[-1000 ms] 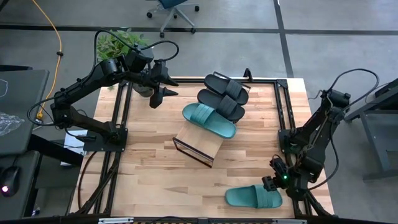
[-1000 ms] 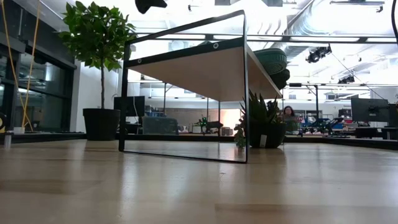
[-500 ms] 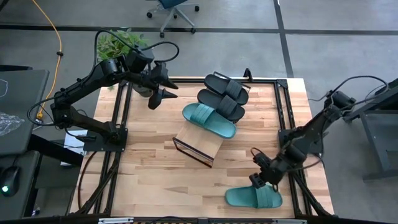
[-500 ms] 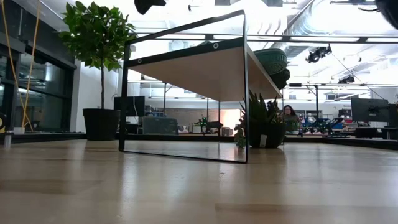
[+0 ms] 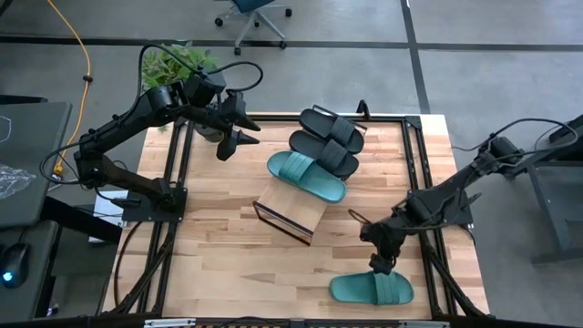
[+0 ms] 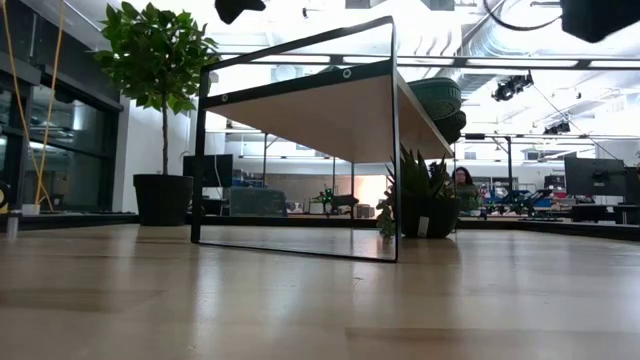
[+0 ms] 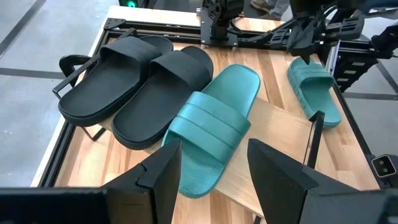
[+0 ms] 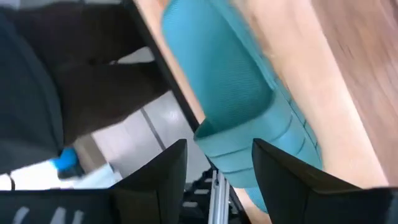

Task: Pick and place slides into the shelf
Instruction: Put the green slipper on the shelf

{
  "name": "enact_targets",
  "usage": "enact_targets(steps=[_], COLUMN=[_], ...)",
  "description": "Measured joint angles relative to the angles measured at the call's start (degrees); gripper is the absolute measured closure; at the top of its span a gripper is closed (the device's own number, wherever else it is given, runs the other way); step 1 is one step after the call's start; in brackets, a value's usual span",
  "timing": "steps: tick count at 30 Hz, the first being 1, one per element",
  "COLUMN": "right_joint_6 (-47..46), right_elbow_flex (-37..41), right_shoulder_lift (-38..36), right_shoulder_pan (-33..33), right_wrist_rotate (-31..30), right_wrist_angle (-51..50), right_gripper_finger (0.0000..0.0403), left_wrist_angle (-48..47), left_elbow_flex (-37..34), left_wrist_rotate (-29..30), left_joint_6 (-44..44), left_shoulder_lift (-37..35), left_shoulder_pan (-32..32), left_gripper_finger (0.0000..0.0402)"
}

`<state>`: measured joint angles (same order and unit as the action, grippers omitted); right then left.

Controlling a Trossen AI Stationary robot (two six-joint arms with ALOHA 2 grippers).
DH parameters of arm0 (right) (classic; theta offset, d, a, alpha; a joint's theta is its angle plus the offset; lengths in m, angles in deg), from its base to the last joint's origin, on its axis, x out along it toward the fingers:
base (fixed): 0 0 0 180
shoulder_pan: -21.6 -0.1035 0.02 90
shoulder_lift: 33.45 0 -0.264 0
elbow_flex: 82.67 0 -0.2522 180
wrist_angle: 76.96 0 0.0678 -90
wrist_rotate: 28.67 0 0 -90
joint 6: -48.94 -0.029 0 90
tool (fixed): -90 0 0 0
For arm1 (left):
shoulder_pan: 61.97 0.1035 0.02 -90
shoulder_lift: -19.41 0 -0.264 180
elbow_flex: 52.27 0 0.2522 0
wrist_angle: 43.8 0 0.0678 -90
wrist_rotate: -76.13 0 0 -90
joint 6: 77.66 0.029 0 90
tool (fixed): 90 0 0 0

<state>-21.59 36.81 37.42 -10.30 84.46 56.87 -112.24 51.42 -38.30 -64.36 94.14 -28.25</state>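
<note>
Three slides already sit on the shelf (image 5: 290, 211). We hover our right gripper (image 5: 378, 265), fingers wide and empty, just above the last teal slide (image 5: 372, 289) on the counter (image 5: 219, 246). Next: drop, straddle its strap, close. Left gripper (image 5: 239, 128) waits, fingers apart.

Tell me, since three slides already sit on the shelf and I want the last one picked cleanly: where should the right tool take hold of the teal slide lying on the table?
Probably the wide strap of the loose teal slide, from above. It lies flat, sole down, near the table's front edge, and the open right tool hovers just beside it; the raised strap gives the fingers something to close across.
</note>
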Motion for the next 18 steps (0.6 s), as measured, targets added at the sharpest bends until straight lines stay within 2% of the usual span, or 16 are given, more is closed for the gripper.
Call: enact_targets(steps=[11, 18], right_joint_6=[26.56, 43.44], right_elbow_flex=[0.00, 0.00], right_shoulder_lift=[0.00, 0.00], right_shoulder_pan=[4.37, 4.57], right_wrist_rotate=[8.41, 9.82], right_wrist_angle=[2.86, 4.43], right_gripper_finger=[0.0231, 0.0231], left_wrist_angle=[-1.47, -3.38], left_elbow_flex=[0.00, 0.00], left_wrist_rotate=[0.02, 0.05], left_joint_6=[-0.04, -0.32], left_shoulder_lift=[0.00, 0.00], left_shoulder_pan=[0.00, 0.00], left_gripper_finger=[0.0228, 0.0228])
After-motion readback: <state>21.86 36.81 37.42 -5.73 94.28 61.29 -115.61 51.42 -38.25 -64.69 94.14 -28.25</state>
